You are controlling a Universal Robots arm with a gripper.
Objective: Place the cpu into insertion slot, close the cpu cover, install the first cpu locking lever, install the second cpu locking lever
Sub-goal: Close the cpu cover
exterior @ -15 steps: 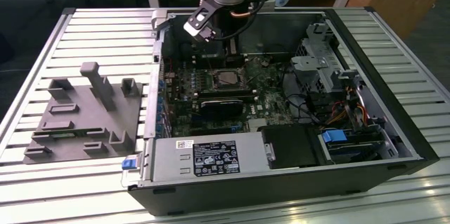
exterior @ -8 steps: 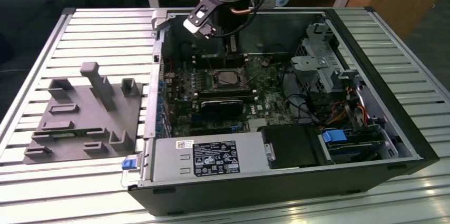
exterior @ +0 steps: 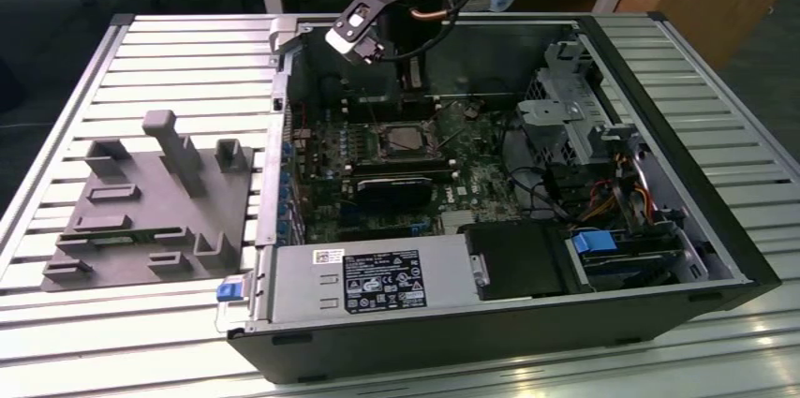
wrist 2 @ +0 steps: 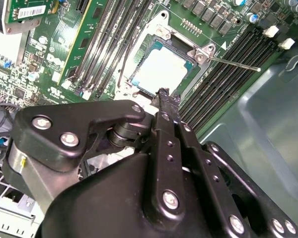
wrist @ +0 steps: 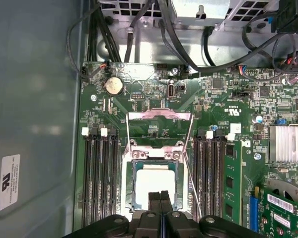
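Note:
The cpu [wrist: 154, 184] [wrist 2: 161, 69] lies flat in the insertion slot [wrist: 133, 191] of the green motherboard [exterior: 469, 194], silvery top up. The cpu cover [wrist: 159, 114] stands swung up, away from the socket. A thin lever rod [wrist: 192, 186] [wrist 2: 233, 63] sticks out beside the socket, unlatched. My gripper [wrist: 160, 201] [wrist 2: 164, 95] hovers just above the cpu's near edge, fingers pressed together with nothing between them. In the exterior view the gripper [exterior: 410, 89] hangs inside the open case, above the socket [exterior: 403, 139].
Black memory slots [wrist: 100, 173] flank the socket on both sides. A silver heatsink [wrist: 288, 144] and cables [wrist: 179, 44] lie nearby. The case holds a power supply [exterior: 375, 278] and a drive cage [exterior: 569, 103]. A grey fixture [exterior: 150, 201] sits on the exterior view's left.

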